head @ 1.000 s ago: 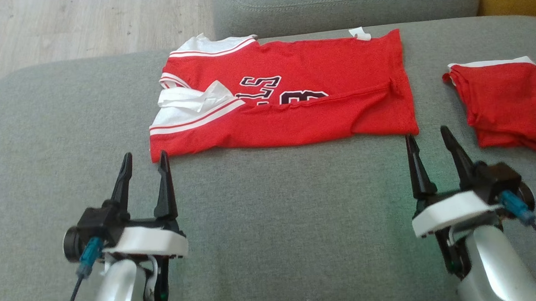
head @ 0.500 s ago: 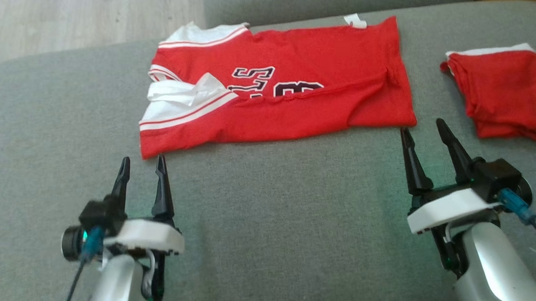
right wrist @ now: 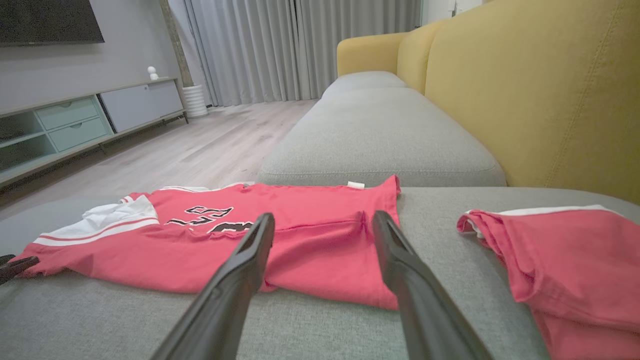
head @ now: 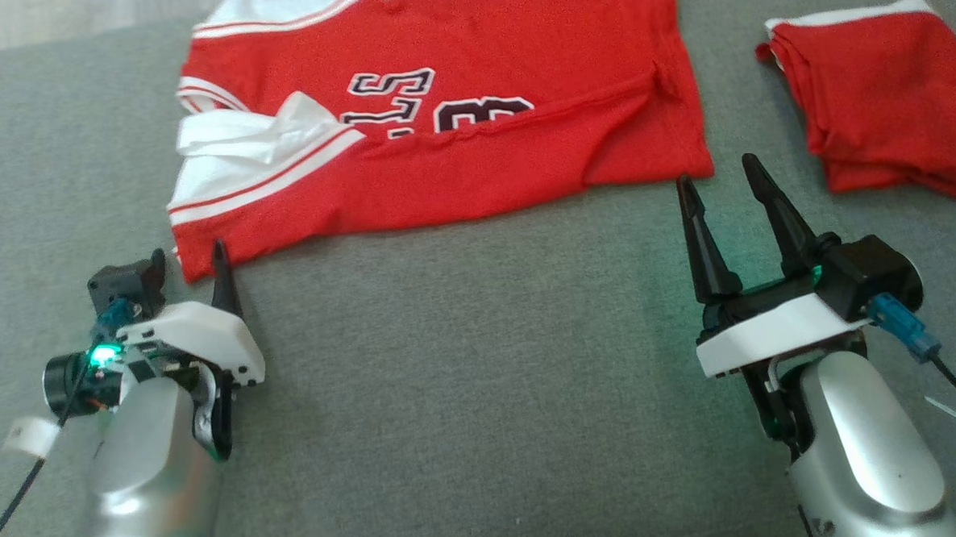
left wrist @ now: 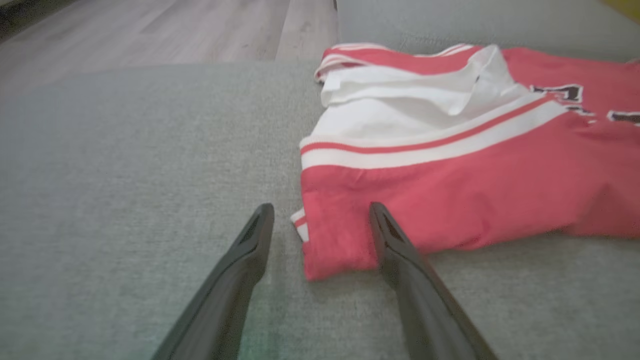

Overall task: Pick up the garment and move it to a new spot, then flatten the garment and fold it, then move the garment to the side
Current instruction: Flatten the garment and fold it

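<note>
Left hand [left wrist: 320, 206], spread, flanks garment [left wrist: 450, 200] corner; its lettering [head: 439, 113] half-hidden.

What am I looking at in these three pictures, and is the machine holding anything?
This is a wheeled robot with two arms, each ending in a two-fingered gripper. The picture showing both arms comes from a camera on its head, looking down at a grey sofa cushion. The other two come from wrist cameras, each looking along that arm's own dark fingers. On the cushion lies a partly folded red jersey with white trim, and to its right a second red garment, folded smaller. Both grippers are open and hold nothing. The left gripper has the jersey's near left corner between its fingers; the right gripper points near the jersey's near right corner.
</note>
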Available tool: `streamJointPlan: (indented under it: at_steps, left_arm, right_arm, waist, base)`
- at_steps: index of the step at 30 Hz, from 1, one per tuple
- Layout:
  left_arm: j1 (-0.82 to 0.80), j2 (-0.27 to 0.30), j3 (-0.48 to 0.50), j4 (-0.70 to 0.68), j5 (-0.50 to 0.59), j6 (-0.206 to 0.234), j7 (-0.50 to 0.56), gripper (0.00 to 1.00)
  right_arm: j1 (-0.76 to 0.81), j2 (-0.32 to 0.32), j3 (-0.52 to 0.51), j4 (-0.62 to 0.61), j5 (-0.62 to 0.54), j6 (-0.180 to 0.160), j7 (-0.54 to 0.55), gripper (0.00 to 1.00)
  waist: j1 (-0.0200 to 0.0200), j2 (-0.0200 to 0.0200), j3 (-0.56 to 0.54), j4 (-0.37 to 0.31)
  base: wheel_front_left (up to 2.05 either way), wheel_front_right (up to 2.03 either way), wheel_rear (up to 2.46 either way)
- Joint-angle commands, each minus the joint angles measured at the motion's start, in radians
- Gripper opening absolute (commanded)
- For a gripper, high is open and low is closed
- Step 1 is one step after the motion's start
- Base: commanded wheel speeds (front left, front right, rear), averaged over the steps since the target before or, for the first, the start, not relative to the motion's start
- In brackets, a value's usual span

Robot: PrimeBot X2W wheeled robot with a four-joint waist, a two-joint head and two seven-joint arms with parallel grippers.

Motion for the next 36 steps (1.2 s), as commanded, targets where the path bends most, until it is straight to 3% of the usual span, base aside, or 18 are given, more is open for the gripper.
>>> streamJointPlan:
  at_steps: [1, 4, 5, 6, 9, 19, 27, 36]
  left_arm:
    - [-0.042, 0.034, 0.025, 0.004, -0.004, -0.001, 0.019, 1.00]
    - [-0.062, 0.042, 0.018, 0.070, -0.010, -0.014, 0.070, 1.00]
    - [-0.067, 0.043, 0.015, 0.088, -0.011, -0.016, 0.084, 0.47]
    - [-0.073, 0.043, 0.012, 0.102, -0.012, -0.018, 0.093, 0.00]
    - [-0.084, 0.037, 0.009, 0.118, -0.018, -0.026, 0.074, 0.00]
    - [-0.116, 0.002, 0.001, 0.001, -0.021, -0.049, -0.164, 0.00]
    - [-0.098, -0.008, -0.025, -0.146, 0.010, -0.064, -0.192, 0.00]
    - [-0.065, -0.022, -0.055, -0.234, 0.029, -0.077, -0.193, 0.00]
  right_arm:
    - [-0.035, 0.006, 0.026, -0.038, 0.009, -0.001, -0.002, 1.00]
    - [-0.040, 0.006, 0.032, -0.042, 0.011, -0.001, -0.002, 1.00]
    - [-0.040, 0.006, 0.033, -0.043, 0.012, -0.001, -0.002, 1.00]
    - [-0.041, 0.006, 0.033, -0.044, 0.012, -0.001, -0.003, 1.00]
    - [-0.042, 0.006, 0.027, -0.040, 0.012, -0.001, 0.001, 1.00]
    - [-0.094, 0.006, -0.065, 0.075, -0.019, -0.001, 0.147, 1.00]
    - [-0.203, 0.006, -0.177, 0.268, 0.030, -0.001, 0.245, 1.00]
    - [-0.369, 0.006, -0.245, 0.594, 0.036, -0.001, 0.284, 1.00]
  waist:
    - [-0.0002, 0.0000, 0.020, -0.018]
    - [-0.0002, 0.0000, 0.031, -0.027]
    - [-0.0002, 0.0000, 0.033, -0.028]
    - [-0.0002, 0.0000, 0.035, -0.028]
    - [-0.0002, 0.0000, 0.032, -0.023]
    - [-0.0002, 0.0000, 0.007, 0.044]
    - [-0.0002, 0.0000, 0.015, 0.089]
    - [-0.0002, 0.0000, 0.035, 0.123]
  base:
    - [0.00, 0.00, 0.00]
    - [0.00, 0.00, 0.00]
    - [0.00, 0.00, 0.00]
    - [0.00, 0.00, 0.00]
    - [0.00, 0.00, 0.00]
    - [0.00, 0.00, 0.00]
    - [0.00, 0.00, 0.00]
    - [0.00, 0.00, 0.00]
